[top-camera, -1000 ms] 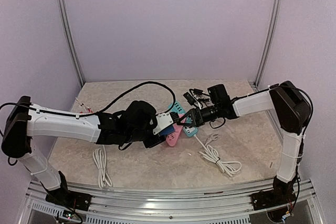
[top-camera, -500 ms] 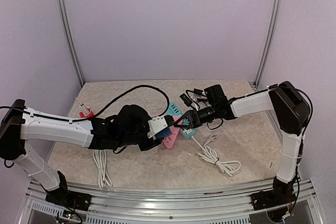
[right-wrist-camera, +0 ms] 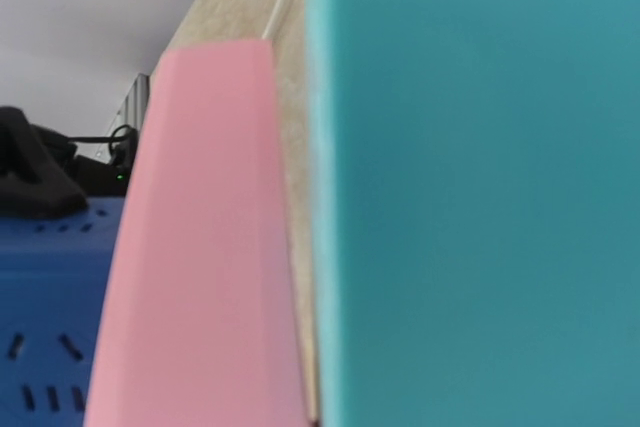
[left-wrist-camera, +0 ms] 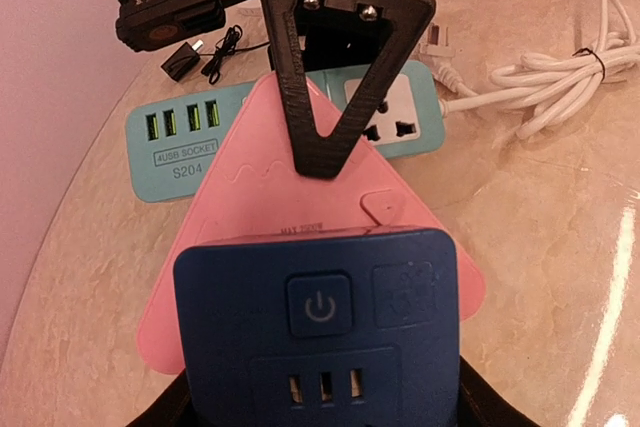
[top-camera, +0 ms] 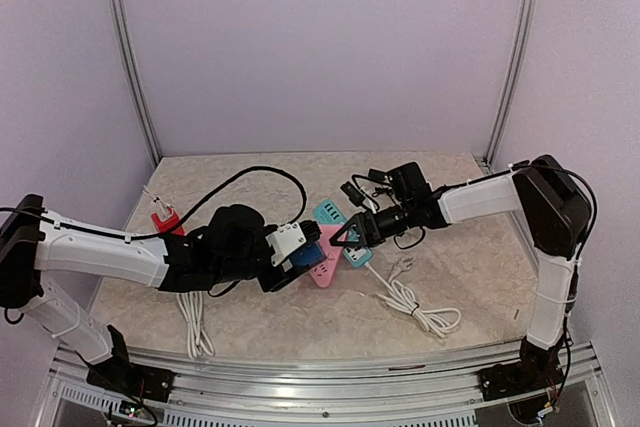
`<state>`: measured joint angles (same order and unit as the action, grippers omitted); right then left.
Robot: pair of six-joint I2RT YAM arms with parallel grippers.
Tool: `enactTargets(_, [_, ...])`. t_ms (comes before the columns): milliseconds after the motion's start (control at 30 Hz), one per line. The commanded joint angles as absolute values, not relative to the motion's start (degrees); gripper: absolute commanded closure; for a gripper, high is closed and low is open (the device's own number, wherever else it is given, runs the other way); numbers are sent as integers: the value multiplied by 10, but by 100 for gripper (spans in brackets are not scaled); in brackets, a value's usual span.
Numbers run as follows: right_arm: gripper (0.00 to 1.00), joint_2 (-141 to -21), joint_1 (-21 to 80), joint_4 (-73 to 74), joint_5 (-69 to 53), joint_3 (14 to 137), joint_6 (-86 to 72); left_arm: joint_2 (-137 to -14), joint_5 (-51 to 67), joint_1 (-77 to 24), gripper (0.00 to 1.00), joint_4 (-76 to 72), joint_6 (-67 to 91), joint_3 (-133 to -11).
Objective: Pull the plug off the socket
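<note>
The step in hand is the separation itself. The left pincer (top-camera: pixel 298 255) is closed around the blue plug block (left-wrist-camera: pixel 320 337), its dark fingers flanking the block's sides at the bottom of the left wrist view. The block lies on top of the pink socket (left-wrist-camera: pixel 260 177), a triangular body at the centre of the overhead view, and no gap shows between them, so the plug appears to be seated.

The right pincer (top-camera: pixel 350 234) reaches in from the right. One triangular finger (left-wrist-camera: pixel 300 97) crosses the edge where the pink socket meets the teal strip (left-wrist-camera: pixel 185 137), just behind it. Its own camera is filled by teal and pink at close range, so it cannot be told whether it clamps anything or only presses.

The next move probably calls for the right arm to hold the socket firmly in the air. The left arm would draw the block straight out towards the lower left of the overhead frame, without twisting. If the pink body is not held firmly, it may drag along with the block.
</note>
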<state>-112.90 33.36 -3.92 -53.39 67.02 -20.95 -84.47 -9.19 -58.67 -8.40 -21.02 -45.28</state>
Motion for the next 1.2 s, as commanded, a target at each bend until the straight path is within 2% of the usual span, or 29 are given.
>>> enactTargets(0, [100,-1163,318,-14,-375,667,-193,-784,25,-632,97,-294,-296,-481])
enactTargets(100, [100,-1163,318,-9,-371,667,-189,-806,-42,-665,98,-290,-387,-482])
enactTargets(233, [100,-1164,318,-5,-366,670,-187,-828,-83,-677,99,-283,-394,-500])
enactTargets(400, [100,-1165,319,-4,-359,669,-184,-803,-7,-635,99,-235,-265,-530])
enactTargets(500, [100,-1165,318,-4,-357,666,-184,-777,34,-624,98,-241,-241,-521])
enactTargets(700, [100,-1164,314,-12,-370,665,-192,-778,-39,-657,98,-218,-325,-519])
enactTargets(933, [100,-1111,296,-36,-396,641,-209,-744,9,-582,95,-238,-172,-516])
enactTargets(1167, [100,-1014,245,-46,-386,589,-219,-757,94,-441,94,-180,5,-564])
